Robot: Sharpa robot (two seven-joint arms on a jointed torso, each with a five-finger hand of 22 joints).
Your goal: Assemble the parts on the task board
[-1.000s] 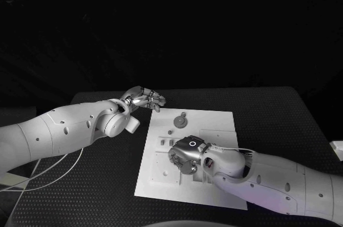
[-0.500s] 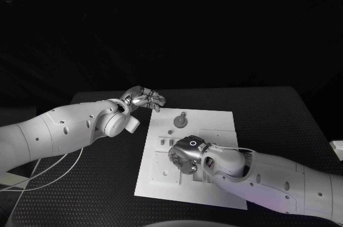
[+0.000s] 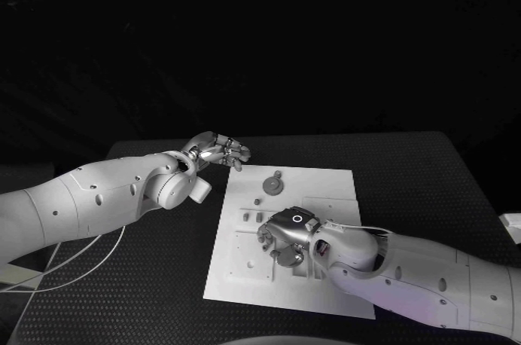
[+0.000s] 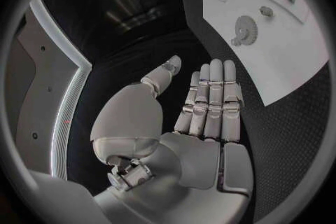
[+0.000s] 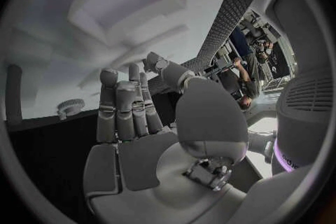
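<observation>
**Two hands, one over the board, one beside it**

Two silver hands are seen from the head camera. Compared with one second ago, the right hand (image 3: 284, 236) has hardly moved over the task board (image 3: 326, 187); the left hand (image 3: 220, 149) has not changed its place. The task board is a flat white plate with low raised shapes, lying in the middle of the black table (image 3: 423, 172), which has a fine dotted texture. A round grey gear part (image 3: 274, 184) lies on the far part of the board, well apart from the right hand. The left hand is beside the far left corner of the board, over the table, its fingers loosely curved and holding nothing.

In the left wrist view, the left hand (image 4: 203, 117) has straight fingers (image 4: 213, 95) lying side by side and the thumb apart, with nothing inside. The gear part (image 4: 246, 27) lies flat on the white board (image 4: 280, 61).

In the right wrist view, the right hand (image 5: 140, 134) is released, its fingers (image 5: 126, 106) stretched, grasping nothing. A small toothed part (image 5: 70, 106) stands near the fingertips, not touching them.
</observation>
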